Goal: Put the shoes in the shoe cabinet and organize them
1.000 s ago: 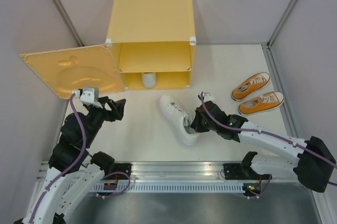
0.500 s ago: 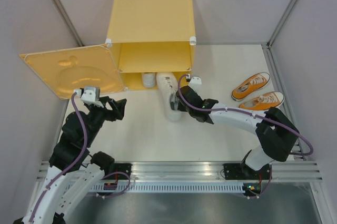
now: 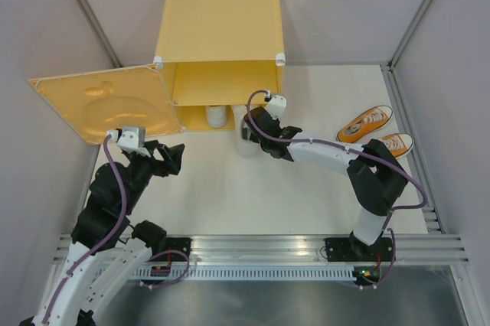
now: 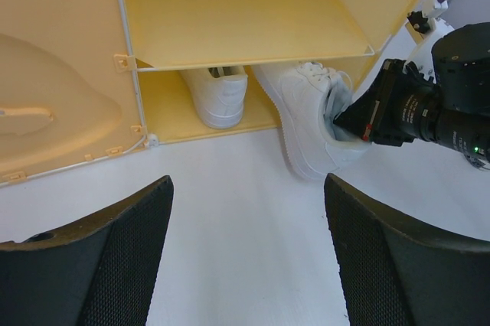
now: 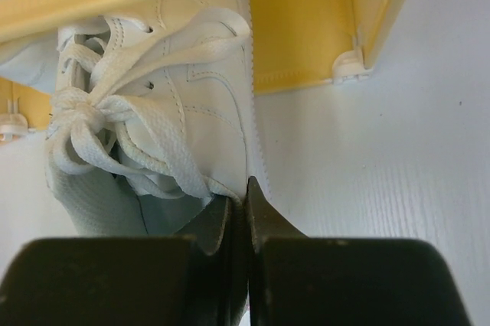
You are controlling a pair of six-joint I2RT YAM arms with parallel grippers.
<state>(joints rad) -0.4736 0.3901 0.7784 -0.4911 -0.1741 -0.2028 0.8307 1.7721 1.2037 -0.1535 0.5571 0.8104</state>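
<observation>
Sneaker point(image 4: 306, 112) moved from mid-table into shoe cabinet point(image 3: 222, 31) mouth, nearly shelved; right gripper point(image 5: 243, 205) pinches its collar, left gripper point(image 4: 249, 219) wide, empty.

The place is a robotics lab test cell. A bare white table point(image 3: 222, 203) is boxed in by plain grey panels point(image 3: 38, 43) set in aluminium struts point(image 3: 89, 14). Along the near edge, a metal rail point(image 3: 260, 246) and slotted cable duct point(image 3: 260, 272) carry the cabled left arm point(image 3: 103, 203) and right arm point(image 3: 329, 154).
</observation>
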